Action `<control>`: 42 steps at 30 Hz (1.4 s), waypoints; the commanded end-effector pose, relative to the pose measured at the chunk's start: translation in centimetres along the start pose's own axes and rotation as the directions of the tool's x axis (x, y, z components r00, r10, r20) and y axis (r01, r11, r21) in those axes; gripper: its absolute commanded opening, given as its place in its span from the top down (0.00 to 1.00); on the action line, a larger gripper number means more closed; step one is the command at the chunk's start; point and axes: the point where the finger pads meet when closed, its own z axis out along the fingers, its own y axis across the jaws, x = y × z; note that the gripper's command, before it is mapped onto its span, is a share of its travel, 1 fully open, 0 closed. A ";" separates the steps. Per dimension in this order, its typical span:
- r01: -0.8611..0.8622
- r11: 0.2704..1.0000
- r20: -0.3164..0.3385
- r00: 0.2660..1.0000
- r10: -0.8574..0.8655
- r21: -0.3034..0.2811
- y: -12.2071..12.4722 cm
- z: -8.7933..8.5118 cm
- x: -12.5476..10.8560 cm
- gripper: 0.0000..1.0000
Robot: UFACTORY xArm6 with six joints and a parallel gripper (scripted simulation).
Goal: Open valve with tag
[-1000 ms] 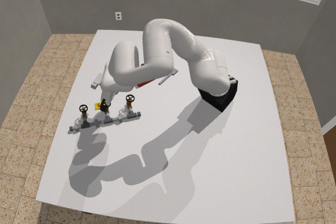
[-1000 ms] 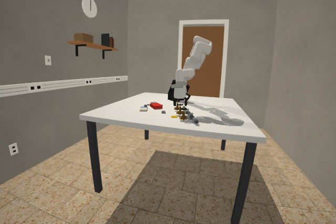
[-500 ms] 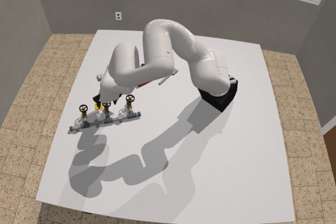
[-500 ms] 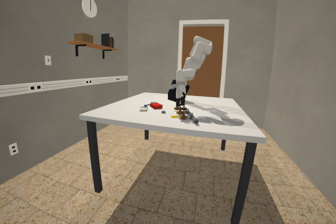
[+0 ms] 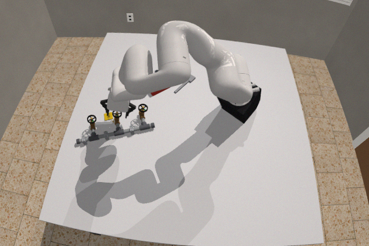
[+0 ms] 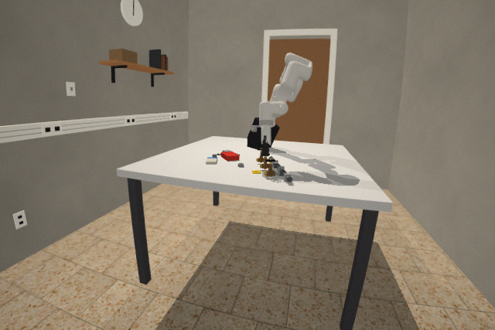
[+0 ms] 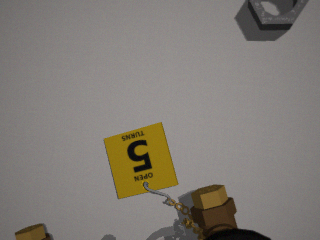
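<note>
A grey pipe (image 5: 125,131) on the white table (image 5: 238,177) carries three valves with black handwheels: left (image 5: 91,118), middle (image 5: 116,114) and right (image 5: 143,108). A yellow tag (image 5: 108,116) (image 6: 256,171) (image 7: 140,159) lies flat behind the pipe, just left of the middle valve. In the wrist view it reads "OPEN 5 TURNS", and a chain (image 7: 180,207) links it to a brass valve body (image 7: 213,200). My gripper (image 5: 116,111) (image 6: 264,145) is open and empty, its fingers spread just above the middle handwheel. The fingers do not show in the wrist view.
A grey nut (image 7: 270,15) (image 6: 240,165) lies on the table beyond the tag. A red box (image 6: 230,155) (image 5: 159,91) and a small white and blue item (image 6: 211,160) lie further back. A grey flat tool (image 5: 184,83) lies under the arm.
</note>
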 end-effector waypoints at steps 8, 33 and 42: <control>-0.013 0.999 0.002 1.000 0.013 -0.052 -0.3 -0.1 0.0 0.00; -0.013 0.999 0.002 1.000 0.013 -0.052 -0.3 -0.1 0.0 1.00; 0.051 0.997 0.005 0.999 -0.051 -0.051 -0.3 -0.1 0.0 1.00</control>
